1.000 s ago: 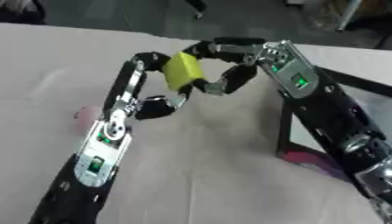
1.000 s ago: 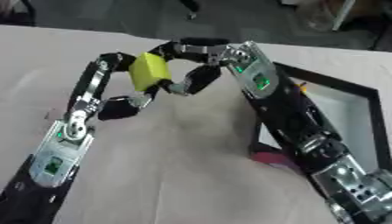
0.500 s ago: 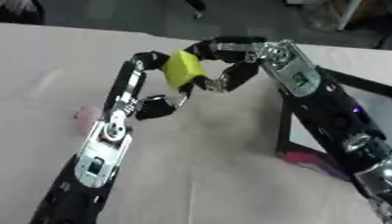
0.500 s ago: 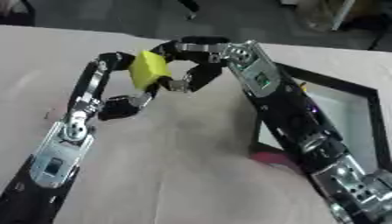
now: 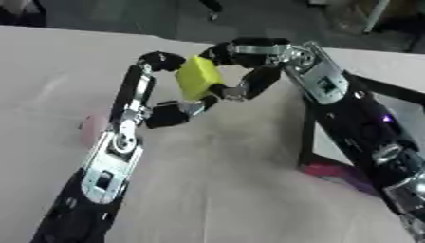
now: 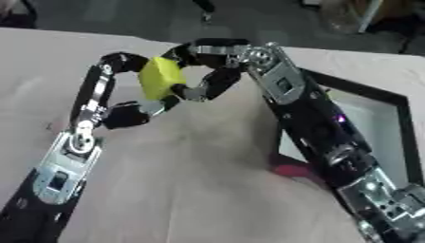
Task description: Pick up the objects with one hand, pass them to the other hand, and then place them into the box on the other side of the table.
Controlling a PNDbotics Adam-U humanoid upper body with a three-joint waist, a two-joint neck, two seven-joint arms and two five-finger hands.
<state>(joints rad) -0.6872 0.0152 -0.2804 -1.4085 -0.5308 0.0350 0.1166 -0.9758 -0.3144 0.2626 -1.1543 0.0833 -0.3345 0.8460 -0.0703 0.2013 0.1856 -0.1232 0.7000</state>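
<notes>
We are, by our reading, in the middle of the task: the pick-up looks done, the pass between hands is under way, and the placing into the box has not yet begun. Over the pale worktop (image 5: 249, 199), both of our arms meet above the middle of the surface, the left coming up from the lower left and the right reaching in from the lower right. To the right lies the black-rimmed box (image 6: 390, 102), its pale floor showing in the right eye view, with something pink or magenta (image 5: 328, 172) at its near corner that we cannot make out. Our right hand (image 5: 249, 64) curls its fingers over the top and right side of the yellow object (image 5: 198, 77), which is held off the surface, well clear of it. Our left hand (image 5: 170, 102) has its fingers bent around the object from the left and from below, so both hands appear clamped on it at once; we judge that the left has yet to let go. What remains is the release, the carry to the box and the drop inside. A faint pinkish spot (image 5: 89, 128) sits on the worktop just beside our left forearm. Beyond the far edge the room is a dark floor, with only dim shapes we cannot identify.
</notes>
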